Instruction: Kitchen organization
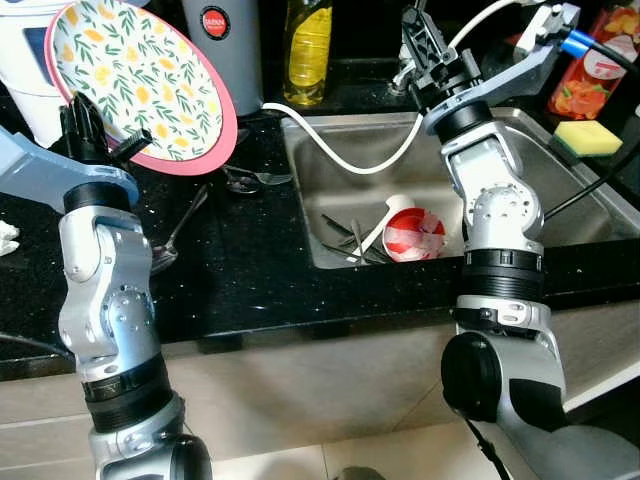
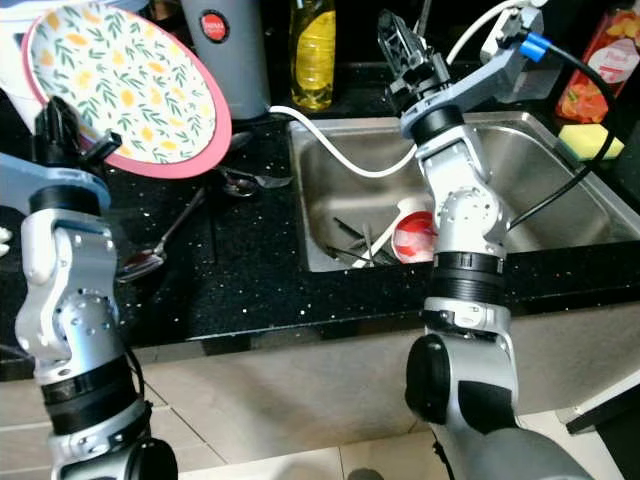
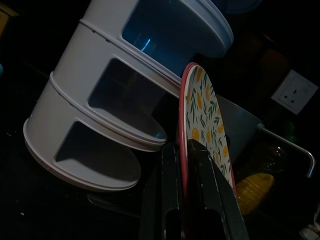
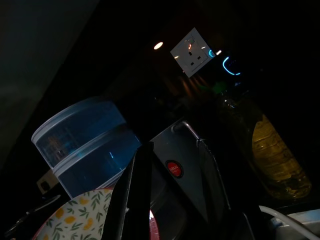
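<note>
A round plate (image 1: pixel 140 80) with a pink rim and a yellow-and-green leaf print is held tilted above the black counter (image 1: pixel 250 270) at the left. My left gripper (image 1: pixel 95 135) is shut on its lower rim; in the left wrist view the two black fingers (image 3: pixel 207 200) clamp the plate's edge (image 3: pixel 205 115). My right gripper (image 1: pixel 425 45) is raised over the back of the steel sink (image 1: pixel 560 200), and its fingers (image 4: pixel 140 190) stand apart with nothing between them. In the sink lie a red-and-white cup (image 1: pixel 413 235), a white spoon and dark cutlery (image 1: pixel 350 245).
Spoons (image 1: pixel 245 180) lie on the counter beside the sink. A white tiered rack (image 3: pixel 100 100) stands at the back left, a grey jug (image 1: pixel 225 40) and a yellow bottle (image 1: pixel 307 50) behind. A white hose (image 1: pixel 340 150) crosses the sink. A yellow sponge (image 1: pixel 588 137) sits on the right.
</note>
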`<state>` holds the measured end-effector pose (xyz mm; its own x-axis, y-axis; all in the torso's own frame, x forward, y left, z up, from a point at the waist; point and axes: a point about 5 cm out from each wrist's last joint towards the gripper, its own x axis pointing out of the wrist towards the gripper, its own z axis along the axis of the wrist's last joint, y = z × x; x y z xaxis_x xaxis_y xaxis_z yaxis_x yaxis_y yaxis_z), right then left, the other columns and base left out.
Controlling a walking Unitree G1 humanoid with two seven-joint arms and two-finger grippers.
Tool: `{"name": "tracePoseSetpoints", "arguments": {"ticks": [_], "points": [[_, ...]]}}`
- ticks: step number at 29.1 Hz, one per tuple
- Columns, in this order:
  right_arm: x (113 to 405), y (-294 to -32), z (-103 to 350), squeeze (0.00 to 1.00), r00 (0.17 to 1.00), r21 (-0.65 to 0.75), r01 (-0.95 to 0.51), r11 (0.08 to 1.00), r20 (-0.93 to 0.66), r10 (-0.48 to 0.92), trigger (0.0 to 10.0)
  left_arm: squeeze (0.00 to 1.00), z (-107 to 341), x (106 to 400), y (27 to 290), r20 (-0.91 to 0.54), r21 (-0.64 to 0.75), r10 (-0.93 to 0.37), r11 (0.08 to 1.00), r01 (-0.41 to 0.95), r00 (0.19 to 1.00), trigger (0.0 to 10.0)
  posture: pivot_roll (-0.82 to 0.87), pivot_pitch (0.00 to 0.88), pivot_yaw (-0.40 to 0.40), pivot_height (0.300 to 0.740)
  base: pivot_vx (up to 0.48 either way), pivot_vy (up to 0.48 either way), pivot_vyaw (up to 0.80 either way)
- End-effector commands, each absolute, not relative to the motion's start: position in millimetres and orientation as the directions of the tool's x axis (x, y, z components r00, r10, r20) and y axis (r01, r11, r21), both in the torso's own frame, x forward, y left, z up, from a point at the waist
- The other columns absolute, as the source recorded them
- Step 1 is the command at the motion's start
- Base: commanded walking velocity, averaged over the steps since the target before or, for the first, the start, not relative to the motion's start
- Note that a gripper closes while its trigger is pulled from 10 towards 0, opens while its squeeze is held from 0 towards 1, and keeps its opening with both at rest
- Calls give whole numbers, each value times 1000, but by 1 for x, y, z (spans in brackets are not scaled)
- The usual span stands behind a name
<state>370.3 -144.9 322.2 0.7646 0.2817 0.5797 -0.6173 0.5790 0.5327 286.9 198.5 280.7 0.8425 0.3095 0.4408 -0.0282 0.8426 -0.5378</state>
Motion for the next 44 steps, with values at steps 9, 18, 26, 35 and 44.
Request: {"name": "tracePoseSetpoints", "arguments": {"ticks": [9, 18, 26, 35, 44], "points": [[360, -137, 319, 0, 704, 542, -709, 451, 577, 414, 10000, 0, 298, 275, 174, 609, -632, -12, 596, 495, 793, 10000, -81, 0, -25, 740, 0, 0, 0], [343, -119, 315, 0, 582, 455, -812, 366, 585, 564, 10000, 0, 310, 266, 190, 699, -554, -86, 563, 613, 710, 10000, -78, 0, -22, 740, 0, 0, 0], [332, -111, 314, 0, 498, 429, -860, 276, 585, 640, 10000, 0, 310, 268, 188, 708, -542, -143, 517, 662, 691, 10000, -84, 0, -19, 740, 0, 0, 0], [324, -101, 307, 0, 457, 429, -874, 228, 568, 685, 10000, 0, 310, 270, 177, 714, -533, -199, 468, 705, 672, 10000, -91, 0, -15, 740, 0, 0, 0], [326, -101, 301, 0, 494, 459, -851, 253, 539, 682, 0, 0, 299, 281, 167, 641, -533, -261, 525, 663, 722, 10000, -99, 0, -6, 740, 0, 0, 0]]}}
